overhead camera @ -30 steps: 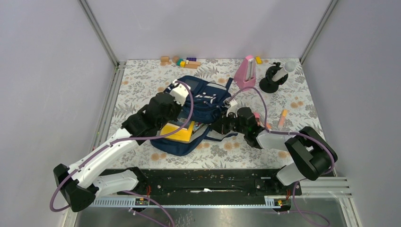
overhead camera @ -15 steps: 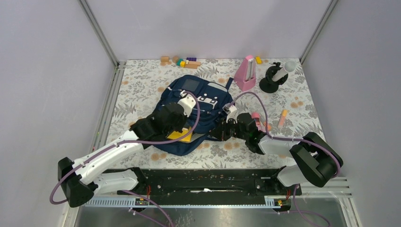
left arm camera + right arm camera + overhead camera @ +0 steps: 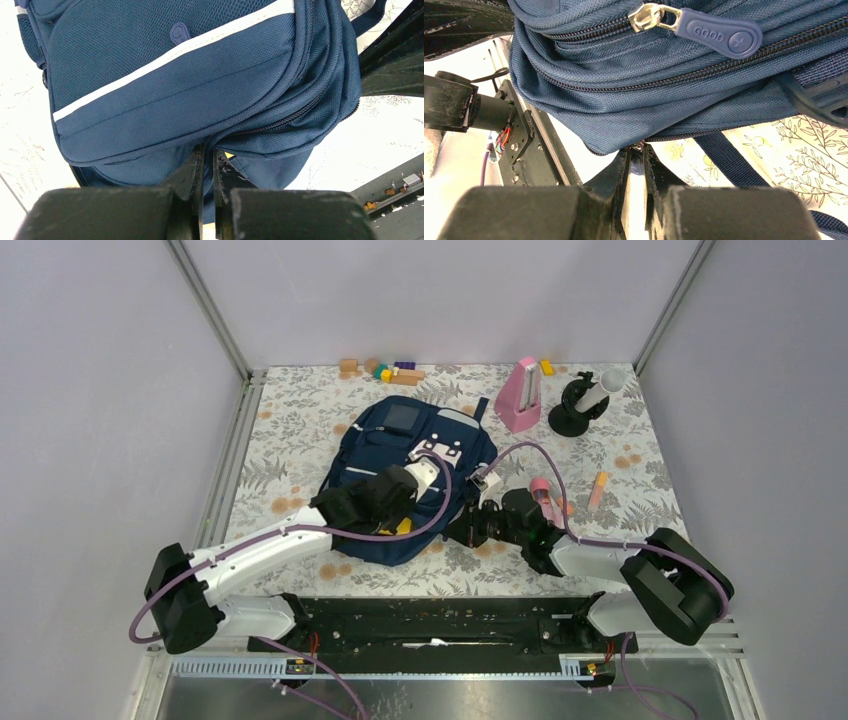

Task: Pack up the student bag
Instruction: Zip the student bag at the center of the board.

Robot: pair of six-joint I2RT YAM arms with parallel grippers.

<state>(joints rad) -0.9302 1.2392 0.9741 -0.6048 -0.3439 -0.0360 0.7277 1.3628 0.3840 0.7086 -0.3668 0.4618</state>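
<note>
Our table wears a leaf-and-flower print, and the student bag lies flat near its middle. At the far edge we see coloured blocks, a pink wedge-shaped box, a small yellow block and a black stand. Right of the bag lie a pink tube and an orange stick.

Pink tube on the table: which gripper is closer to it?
Right. The right gripper pinches a zipper pull at the bag's right edge just left of the tube; the left gripper grips the bag farther left.

"GOOD" on zipper pull of student bag
</note>
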